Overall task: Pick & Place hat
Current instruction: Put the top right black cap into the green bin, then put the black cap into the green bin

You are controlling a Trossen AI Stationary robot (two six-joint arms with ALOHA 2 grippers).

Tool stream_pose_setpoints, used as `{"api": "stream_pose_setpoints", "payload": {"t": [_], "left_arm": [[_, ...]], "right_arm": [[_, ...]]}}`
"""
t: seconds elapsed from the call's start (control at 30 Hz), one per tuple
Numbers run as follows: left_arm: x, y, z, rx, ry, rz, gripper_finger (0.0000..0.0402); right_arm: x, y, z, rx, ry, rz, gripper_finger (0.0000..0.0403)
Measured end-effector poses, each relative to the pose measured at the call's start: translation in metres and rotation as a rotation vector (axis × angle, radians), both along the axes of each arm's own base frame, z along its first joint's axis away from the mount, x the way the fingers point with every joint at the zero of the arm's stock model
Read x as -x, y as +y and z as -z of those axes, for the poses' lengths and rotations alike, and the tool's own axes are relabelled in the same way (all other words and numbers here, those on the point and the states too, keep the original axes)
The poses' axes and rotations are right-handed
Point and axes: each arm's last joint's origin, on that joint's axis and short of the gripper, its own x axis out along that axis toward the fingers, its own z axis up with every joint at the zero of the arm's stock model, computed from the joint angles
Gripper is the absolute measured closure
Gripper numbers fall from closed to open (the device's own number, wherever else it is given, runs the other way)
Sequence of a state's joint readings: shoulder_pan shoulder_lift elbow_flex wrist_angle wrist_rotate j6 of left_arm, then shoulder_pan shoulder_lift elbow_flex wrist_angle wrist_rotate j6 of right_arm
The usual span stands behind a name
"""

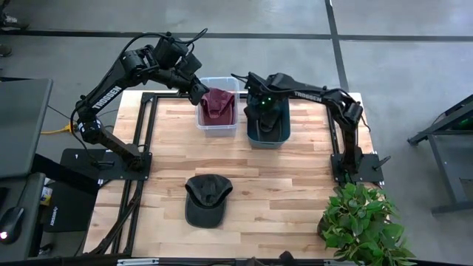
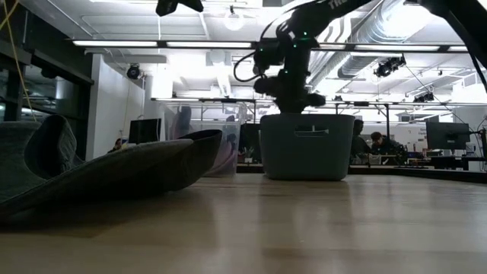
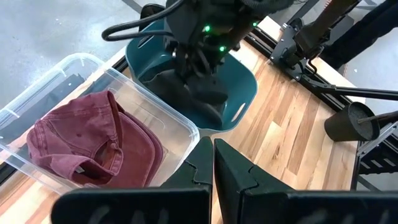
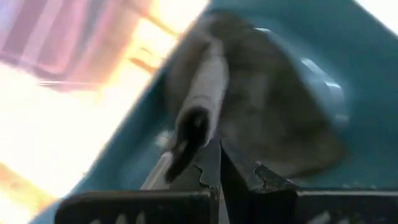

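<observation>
L gripper [image 3: 213, 163]: fingers fully together, nothing between them. It hangs over the near edge of the clear bin [image 1: 217, 127], at about 11 o'clock on the desk [image 1: 295, 192]. L arm reaches in from its base at the desk's 9 o'clock side, elbow raised, wrist bent down twd the bin. Maroon hat [image 1: 218, 105] lies crumpled inside the clear bin; which way its brim points can't be told.

Dark hat [image 1: 205, 199] sits on the bare desk wood at about 7 o'clock, well apart from both bins, brim twd 6 o'clock, long axis running 12 to 6.

R gripper [image 4: 219, 163]: fingers pressed shut down inside the teal bin [image 1: 267, 133], at about 12 o'clock on the desk, just beside the clear bin. A dark grey hat [image 4: 273, 118] lies in the bin right at the fingertips; can't tell if any cloth is pinched. R arm stretches from its base at the 3 o'clock side, forearm level, wrist tipped down into the bin.

Potted plant [image 1: 363, 222] stands at the desk's 5 o'clock corner.
</observation>
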State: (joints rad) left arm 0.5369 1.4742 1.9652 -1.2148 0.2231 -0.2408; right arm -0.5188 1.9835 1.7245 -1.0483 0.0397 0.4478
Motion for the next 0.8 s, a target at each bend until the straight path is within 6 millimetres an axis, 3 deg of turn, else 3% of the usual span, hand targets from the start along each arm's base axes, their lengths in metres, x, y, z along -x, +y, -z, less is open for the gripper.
{"api": "stream_pose_setpoints", "payload": {"t": [0.17, 0.5, 0.6, 0.8], "left_arm": [[0.0, 0.0, 0.0, 0.004, -0.001, -0.003, 0.0402], [0.0, 0.0, 0.0, 0.022, -0.006, -0.019, 0.0402], [0.0, 0.0, 0.0, 0.022, -0.006, -0.019, 0.0402], [0.0, 0.0, 0.0, 0.028, -0.005, -0.031, 0.0402]], "right_arm": [[-0.005, 0.005, 0.01, -0.038, -0.049, -0.012, 0.0402], [0.008, 0.001, 0.031, -0.071, 0.021, 0.016, 0.0403], [0.011, 0.002, 0.028, -0.057, 0.041, 0.019, 0.0403], [0.017, 0.011, -0.001, -0.017, -0.02, 0.005, 0.0403]]}}
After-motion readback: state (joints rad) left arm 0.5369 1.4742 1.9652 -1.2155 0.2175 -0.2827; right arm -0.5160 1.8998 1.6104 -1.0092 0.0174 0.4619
